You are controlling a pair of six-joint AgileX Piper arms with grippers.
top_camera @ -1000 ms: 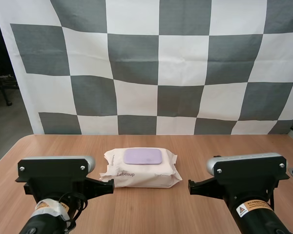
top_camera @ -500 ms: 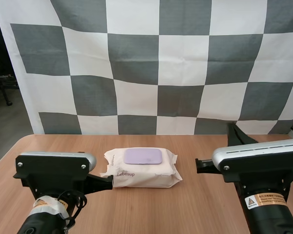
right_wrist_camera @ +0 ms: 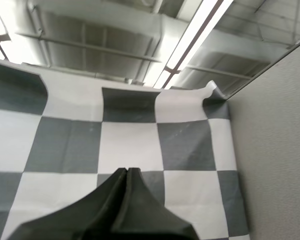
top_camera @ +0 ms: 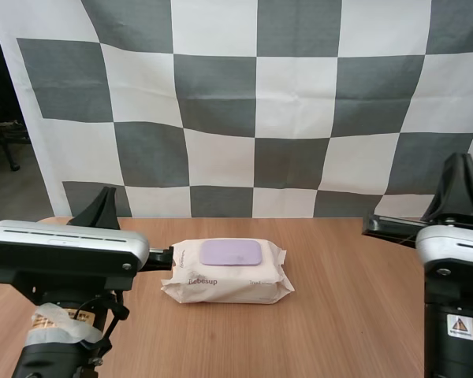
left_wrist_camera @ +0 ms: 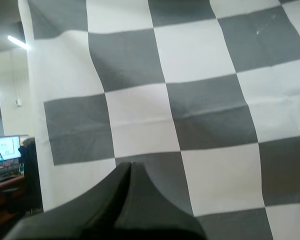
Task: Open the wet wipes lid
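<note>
1. Nearest the high camera, the two arms stand at the near left and near right of the desk (top_camera: 339,315).
2. Left end effector (left_wrist_camera: 129,167): the fingers lie together as one dark wedge. They are fully closed and hold nothing.
3. Right end effector (right_wrist_camera: 126,172): the fingers form the same single wedge. They are fully closed and hold nothing.
4. Both wedges point up and away from the desk, clear of its surface.
5. Desk: a light brown wood-grain top with a rounded far left corner.
6. A grey floor (top_camera: 16,205) shows beyond the desk's left edge.
7. Wet wipes pack (top_camera: 229,279): it lies flat near the middle of the desk, between the two arms, with its long side across the view.
8. The pack is a soft, cream-coloured pouch with crimped ends. Brown lettering runs along its front face.
9. Lid (top_camera: 231,252): a lilac rounded rectangle, centred on the top face of the pack. It sits flat and closed.
10. A black part of the left arm shows just beside the pack's left end. Contact cannot be confirmed.
11. Change against the frames of 1.0 s and 0.5 s ago: both wrists have risen and tilted upward. The right arm has also shifted toward the right edge of the high view.
12. The pack has not moved, and the lid remains closed.
</note>
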